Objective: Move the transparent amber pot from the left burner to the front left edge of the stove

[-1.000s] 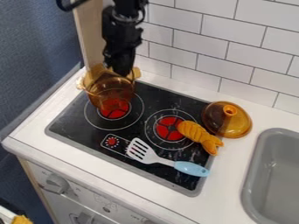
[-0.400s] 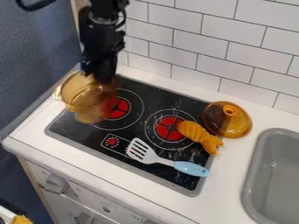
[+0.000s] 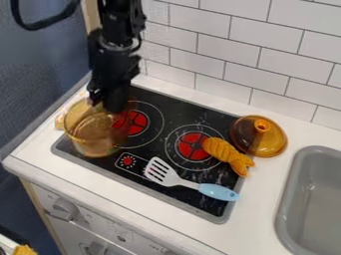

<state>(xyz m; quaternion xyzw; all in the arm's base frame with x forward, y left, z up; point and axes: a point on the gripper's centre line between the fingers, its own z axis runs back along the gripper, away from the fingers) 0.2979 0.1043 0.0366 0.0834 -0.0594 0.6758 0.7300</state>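
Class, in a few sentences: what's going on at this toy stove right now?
The black gripper is at the amber see-through pot, over the stove's left edge. A white slotted spatula with a blue handle lies on the cooktop, near an orange toy and an amber lid.

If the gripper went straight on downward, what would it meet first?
Likely the amber pot right by the gripper; depth is unclear, so the black stovetop could come first.

We see an amber pot [image 3: 95, 130] at the stove's [image 3: 206, 206] left edge w/ the gripper [image 3: 108, 105] at its rim. Spatula [image 3: 166, 174] lies nr the toy croissant [image 3: 226, 154].
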